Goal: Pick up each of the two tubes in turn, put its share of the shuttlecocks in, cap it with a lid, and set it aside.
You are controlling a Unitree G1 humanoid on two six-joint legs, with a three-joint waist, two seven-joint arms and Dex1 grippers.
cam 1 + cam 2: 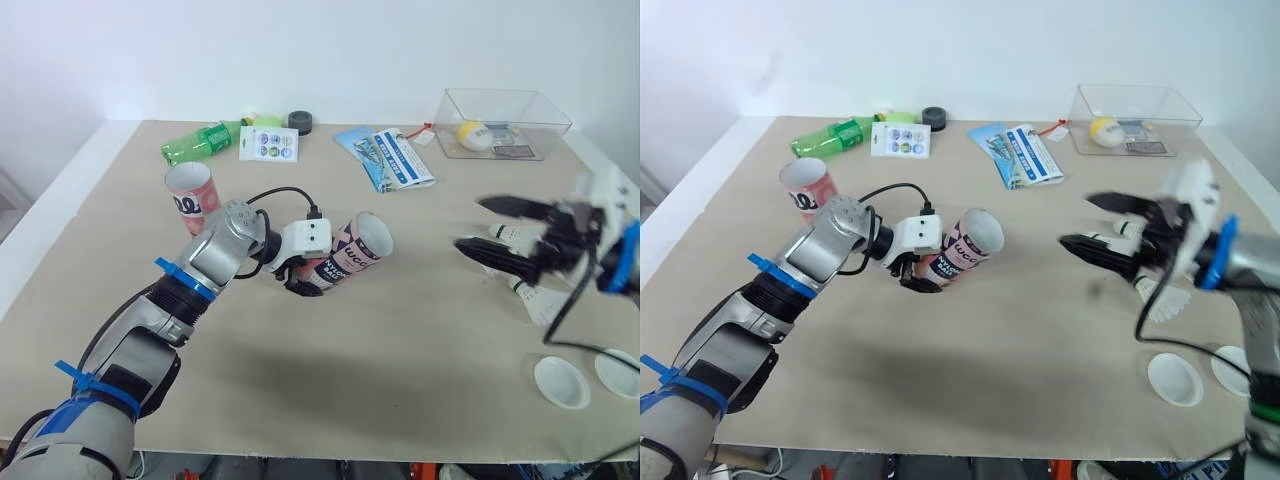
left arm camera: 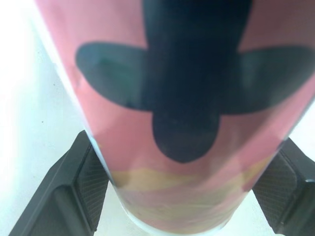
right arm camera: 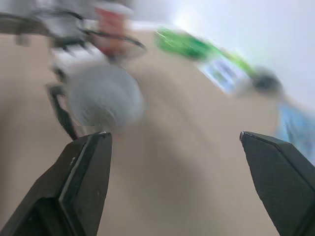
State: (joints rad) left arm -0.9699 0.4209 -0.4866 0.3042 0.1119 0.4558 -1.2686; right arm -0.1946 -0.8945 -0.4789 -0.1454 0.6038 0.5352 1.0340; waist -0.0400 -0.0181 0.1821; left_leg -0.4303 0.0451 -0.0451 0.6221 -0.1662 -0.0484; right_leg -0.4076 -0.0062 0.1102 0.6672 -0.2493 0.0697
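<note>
The pink cardboard tube with black lettering (image 1: pixel 355 250) is pinched across its lower body by the left end effector (image 1: pixel 300 275). It is held near the middle of the beige table (image 1: pixel 330 370), tilted, with its open round mouth raised and turned toward the robot's right. Whether its base touches the table cannot be told.

The grip looks like the main risk. The wall is smooth and curved, and the two pads press it from the sides only, so a push from a shuttlecock entering the mouth could turn or slide the tube. A feather skirt that meets the rim off-centre would probably catch and bend rather than go in.

The right end effector (image 1: pixel 472 223) is spread wide with nothing between its fingers. It is moving quickly well above the white feathered shuttlecocks (image 1: pixel 535 297), which lie near the table's right side. A careless descent could crush the feathers or knock a shuttlecock toward the edge. The two white round lids (image 1: pixel 561 381) sit close to the front edge, and a sweeping arm could push them off.

The held tube shows a pale inner wall and a white rim, and it looks undented. A second pink tube (image 1: pixel 190 197) stands upright and uncapped at the back left, well apart.
</note>
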